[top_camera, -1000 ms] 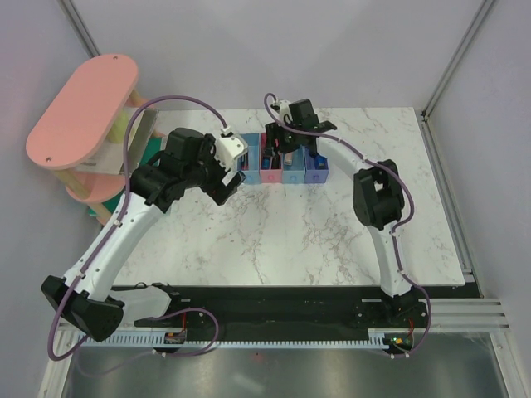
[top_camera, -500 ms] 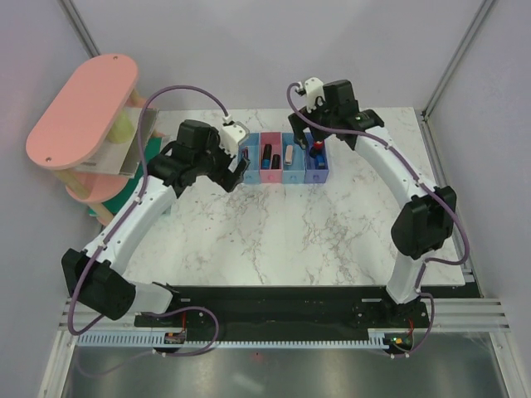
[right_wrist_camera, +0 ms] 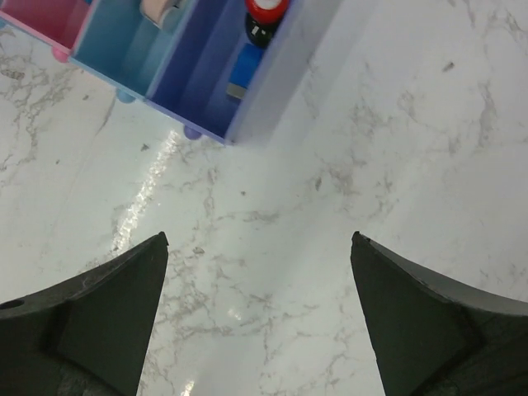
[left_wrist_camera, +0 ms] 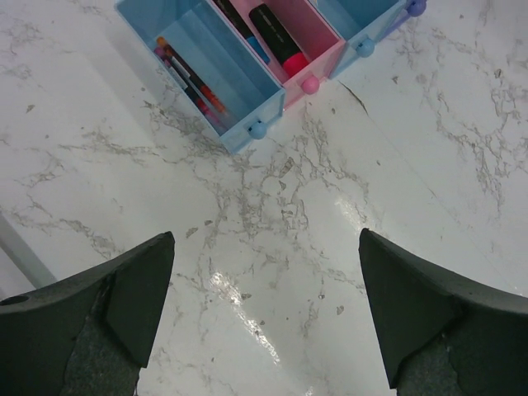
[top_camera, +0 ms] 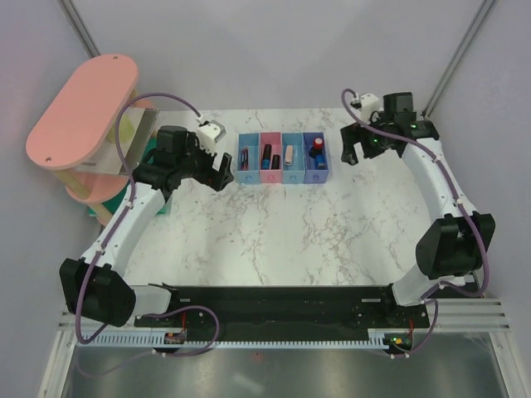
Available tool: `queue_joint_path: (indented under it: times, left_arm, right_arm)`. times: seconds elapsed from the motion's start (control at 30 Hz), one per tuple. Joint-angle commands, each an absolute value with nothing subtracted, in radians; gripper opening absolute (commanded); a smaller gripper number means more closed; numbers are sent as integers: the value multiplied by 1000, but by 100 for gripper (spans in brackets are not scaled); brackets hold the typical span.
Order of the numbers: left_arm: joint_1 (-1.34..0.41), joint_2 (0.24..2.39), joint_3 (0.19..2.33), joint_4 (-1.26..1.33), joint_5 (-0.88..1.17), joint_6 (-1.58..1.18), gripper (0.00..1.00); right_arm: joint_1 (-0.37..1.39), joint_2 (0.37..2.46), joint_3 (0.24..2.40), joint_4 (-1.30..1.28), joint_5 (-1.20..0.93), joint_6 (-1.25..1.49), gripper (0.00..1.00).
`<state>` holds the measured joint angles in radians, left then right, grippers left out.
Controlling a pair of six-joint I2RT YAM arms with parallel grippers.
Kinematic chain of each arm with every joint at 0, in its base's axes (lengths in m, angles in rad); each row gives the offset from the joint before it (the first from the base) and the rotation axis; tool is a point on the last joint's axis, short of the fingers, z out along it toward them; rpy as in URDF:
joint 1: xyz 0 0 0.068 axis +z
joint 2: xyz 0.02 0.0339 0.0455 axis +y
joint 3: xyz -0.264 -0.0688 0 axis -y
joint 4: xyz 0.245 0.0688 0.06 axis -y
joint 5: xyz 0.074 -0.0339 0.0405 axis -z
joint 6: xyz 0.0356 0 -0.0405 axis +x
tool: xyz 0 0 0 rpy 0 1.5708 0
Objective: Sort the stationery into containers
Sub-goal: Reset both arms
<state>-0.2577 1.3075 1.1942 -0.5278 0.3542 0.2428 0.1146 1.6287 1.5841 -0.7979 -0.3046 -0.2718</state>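
- Seemingly the sorting is reaching its last step: every piece I am finding is lying inside the row of bins [top_camera: 282, 179], and I am seeing nothing loose on the marble table [top_camera: 282, 236] around that row.
- Left gripper [top_camera: 217, 166] is hovering just off the row's left end with its fingers spread fully wide and holding nothing; its wrist view is showing only marble between them.
- Right gripper [top_camera: 348, 148] is hovering near the row's right end, likewise spread fully wide and carrying nothing.
- Counting the row from its left end, I am getting 4 bins:
- bin 1 [top_camera: 246, 177], light blue, is holding 2 thin pens [left_wrist_camera: 188, 78].
- bin 2 [top_camera: 270, 177], pink, is holding 2 black highlighters [left_wrist_camera: 276, 37], 1 showing a pink tip and 1 a blue.
- bin 3 [top_camera: 293, 177], light blue, is holding 1 beige eraser [top_camera: 289, 154].
- bin 4 [top_camera: 317, 177], purple, is holding 1 red-black capped piece [right_wrist_camera: 264, 16] and 1 blue block [right_wrist_camera: 242, 70].
- That is totalling 7 pieces, all inside the row.
- Judging from this, the next move is calling for no further pick. It is calling for a check that like is sitting with like, then for drawing both arms away from the row without clipping its end walls.
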Motion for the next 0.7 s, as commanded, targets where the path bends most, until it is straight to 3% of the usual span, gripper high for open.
queue_joint_path:
  times: [0.0,0.43,0.67]
  left_arm:
    - [-183,1229,1183,-454,471,216,100]
    - [83,1164,1155,-537,673,290,100]
    - [91,1109,1109,-534,658,287,100]
  right_arm:
    - [-47,1600,1620,-886,-507,-362,98]
    - [-281,1483,1571,-1061,-721,-593,98]
    - [-350,1459,1543,-1083,-801,-629,98]
